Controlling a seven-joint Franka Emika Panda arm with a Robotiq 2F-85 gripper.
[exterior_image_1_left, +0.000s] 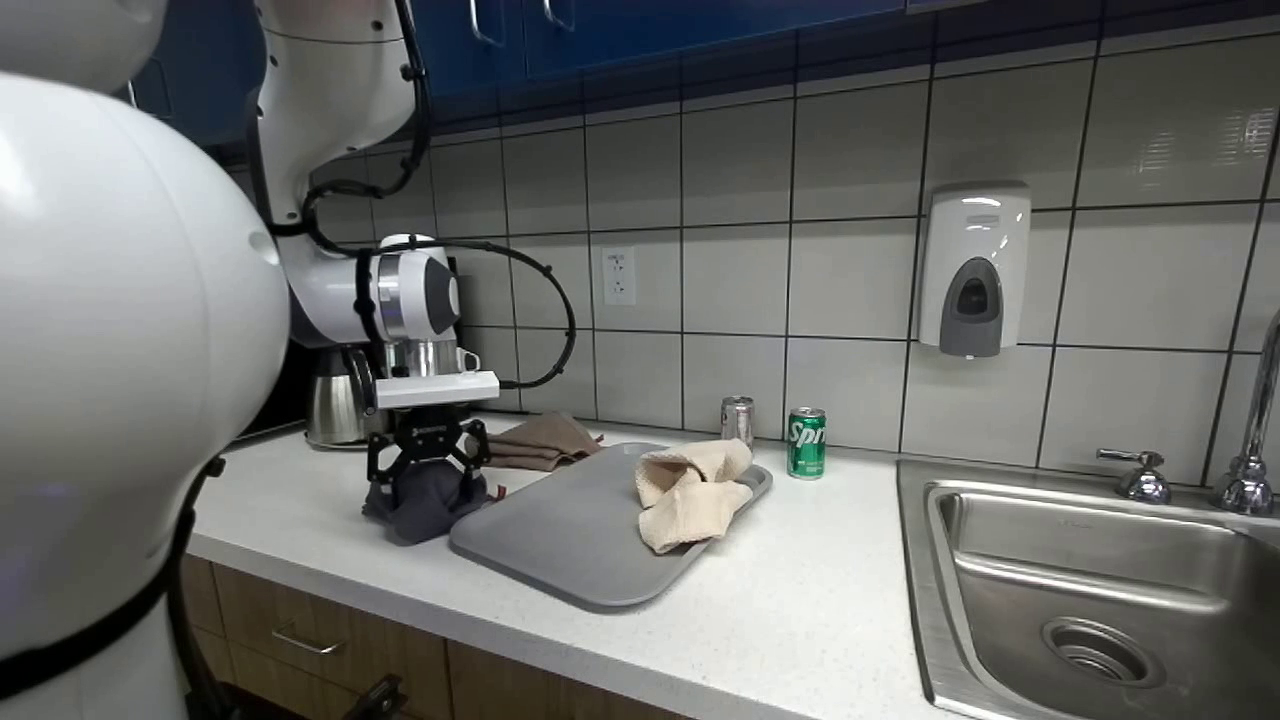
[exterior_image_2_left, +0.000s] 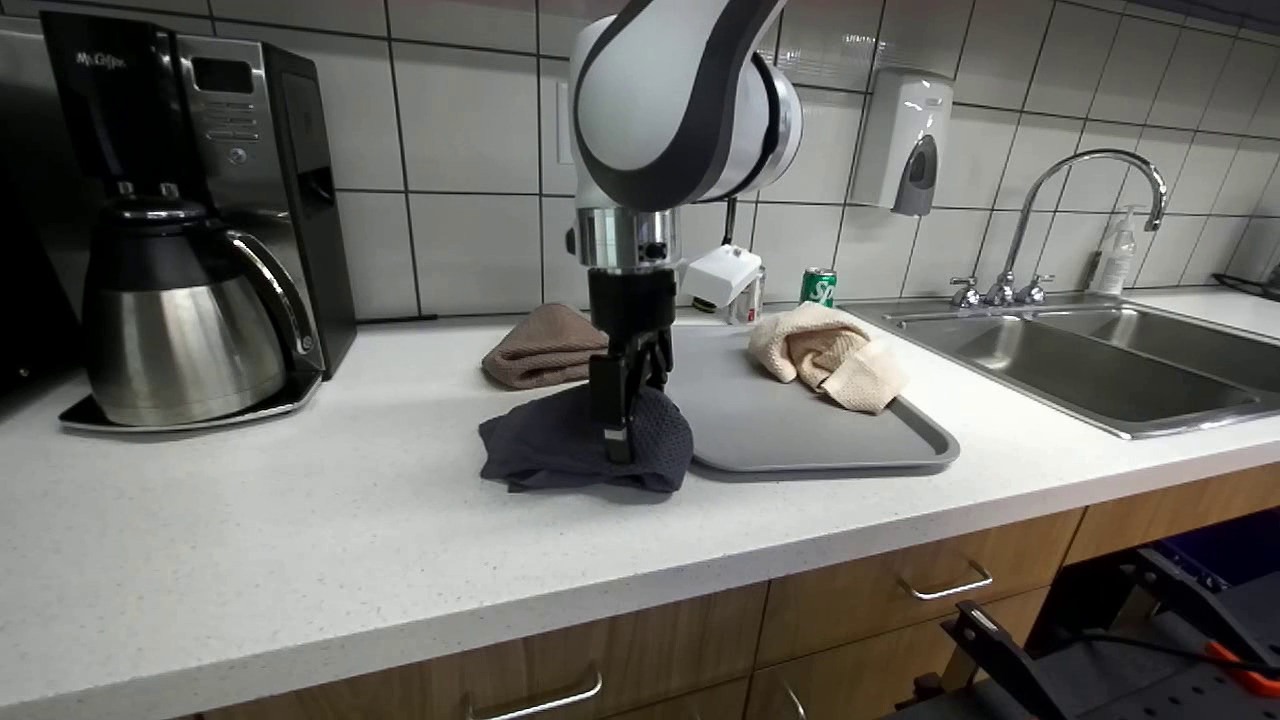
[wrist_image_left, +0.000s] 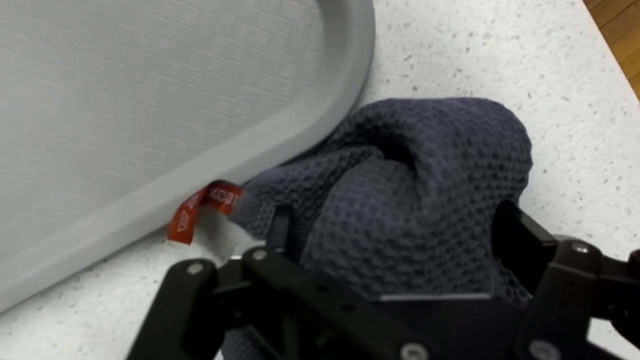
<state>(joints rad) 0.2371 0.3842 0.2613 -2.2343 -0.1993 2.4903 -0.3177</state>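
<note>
A crumpled dark navy cloth (exterior_image_1_left: 425, 505) lies on the counter against the grey tray's near-left edge. It also shows in an exterior view (exterior_image_2_left: 545, 440) and in the wrist view (wrist_image_left: 425, 200), with an orange-red tag (wrist_image_left: 206, 206) at the tray's rim. My gripper (exterior_image_1_left: 432, 478) points down over the cloth. In the wrist view its fingers (wrist_image_left: 395, 225) stand wide apart, one on each side of the bunched cloth. The cloth rests low on the counter between them. The parts of the cloth under the palm are hidden.
The grey tray (exterior_image_1_left: 560, 515) holds a beige cloth (exterior_image_1_left: 695, 500). A folded brown cloth (exterior_image_2_left: 545, 348) lies behind the navy one. A green can (exterior_image_1_left: 806, 443) and a silver can (exterior_image_1_left: 737, 420) stand by the wall. A coffee maker (exterior_image_2_left: 300, 200) and a sink (exterior_image_1_left: 925, 590) flank the area.
</note>
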